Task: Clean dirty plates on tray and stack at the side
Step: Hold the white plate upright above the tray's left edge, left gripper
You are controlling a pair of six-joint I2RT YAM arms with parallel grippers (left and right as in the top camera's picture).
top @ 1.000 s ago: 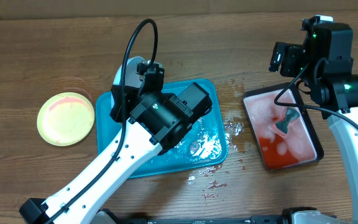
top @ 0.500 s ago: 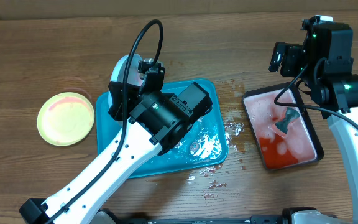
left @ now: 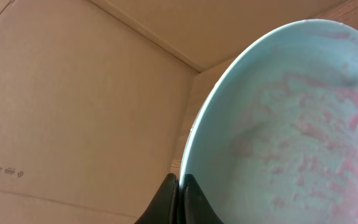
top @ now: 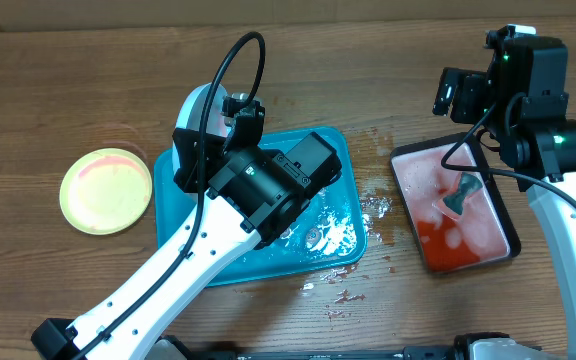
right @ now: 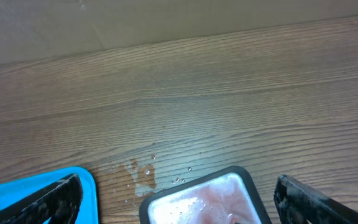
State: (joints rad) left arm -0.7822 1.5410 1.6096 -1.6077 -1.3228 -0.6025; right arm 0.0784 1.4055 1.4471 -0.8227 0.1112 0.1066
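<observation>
Over the far-left corner of the turquoise tray [top: 353, 190], the left gripper [left: 180, 186] has the pale blue plate [left: 278, 137] pinched by its rim. Its fingers [left: 166, 202] are pressed together on the edge, so the plate is up off the tray and tipped on its side rather than lying flat. The wrist cam shows pink-red sauce smears all over its face.

The tray sits mid-table with watery, sauce-tinged puddles on its right half, plus some splatter on the wood table [top: 368, 50] just right of it and on its near side. The left arm [top: 188, 270] covers a good chunk of the tray, so whatever is under there is hidden.

One yellow-green plate [top: 106, 190] lies flat on the table left of the tray, apart from it, with a faint pink streak on it.

The right gripper [right: 178, 183] hangs above the far end of the black tray [top: 404, 208] of red liquid on the right, jaws spread wide and holding nothing. Something small and dark [top: 460, 193] sits in that liquid, can't tell what.
</observation>
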